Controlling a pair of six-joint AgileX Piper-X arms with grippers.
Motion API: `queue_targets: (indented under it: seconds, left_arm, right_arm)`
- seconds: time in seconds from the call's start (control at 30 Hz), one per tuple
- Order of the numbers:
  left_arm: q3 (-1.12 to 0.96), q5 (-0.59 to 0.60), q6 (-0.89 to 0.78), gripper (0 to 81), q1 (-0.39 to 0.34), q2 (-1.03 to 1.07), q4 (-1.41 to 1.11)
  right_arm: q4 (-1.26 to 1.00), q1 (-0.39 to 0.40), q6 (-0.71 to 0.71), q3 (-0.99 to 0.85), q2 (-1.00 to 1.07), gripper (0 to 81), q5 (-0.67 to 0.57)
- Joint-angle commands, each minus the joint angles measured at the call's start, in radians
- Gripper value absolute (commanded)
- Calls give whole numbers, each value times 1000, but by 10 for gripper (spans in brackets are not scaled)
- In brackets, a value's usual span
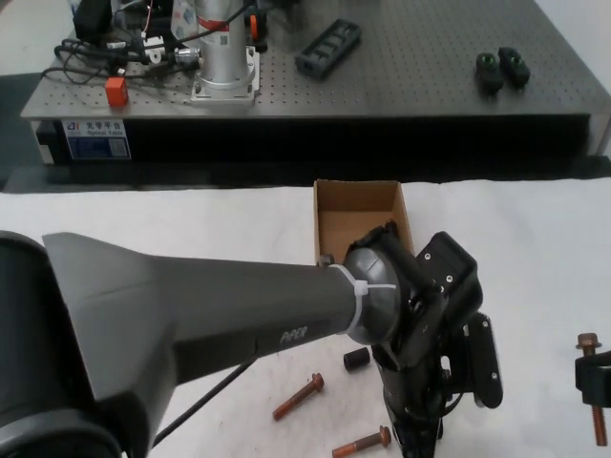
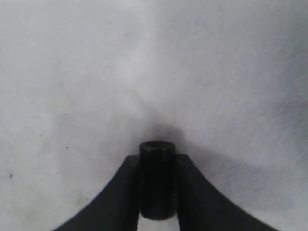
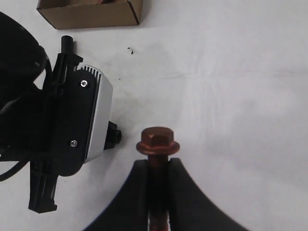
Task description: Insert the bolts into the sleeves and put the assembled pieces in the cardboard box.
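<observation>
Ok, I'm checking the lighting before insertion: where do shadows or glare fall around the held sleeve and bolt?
Left wrist view: a soft dark shadow on the cloth just past the open end of the sleeve. Right wrist view: faint shadow beside the bolt, no glare on its head.

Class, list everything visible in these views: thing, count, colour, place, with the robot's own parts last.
box: one, brown, on the cloth.
bolts: three, copper; two loose on the cloth, one gripped.
sleeves: three, black; two loose on the cloth, one gripped.
cloth: one, white, under the arms.
bench: one, grey, behind the cloth.
tray: one, black, on the bench.
block: one, orange, on the bench.
left arm: one, grey, over the cloth.
left claw: one, black, shut on a sleeve.
right claw: one, black, shut on a bolt.
</observation>
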Motion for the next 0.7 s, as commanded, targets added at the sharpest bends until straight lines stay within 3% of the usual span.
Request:
queue_targets:
  seconds: [0.0,0.13,0.27,0.47,0.67]
  left_arm:
    - [-7,-10,11,39,-1,10,-5]
    - [-12,-44,-18,6,-1,7,13]
    - [-34,-132,-165,6,5,-36,-2]
    - [5,93,-513,6,103,-254,-55]
    - [313,360,-737,6,182,-566,-351]
  right_arm:
    - [-13,-6,-7,-3,-8,13,-9]
    - [-37,-6,-2,-3,-8,13,-9]
    - [-135,-6,8,-3,-42,13,-48]
    - [-355,-6,48,-1,-113,13,-156]
    - [-758,22,318,78,-93,13,-361]
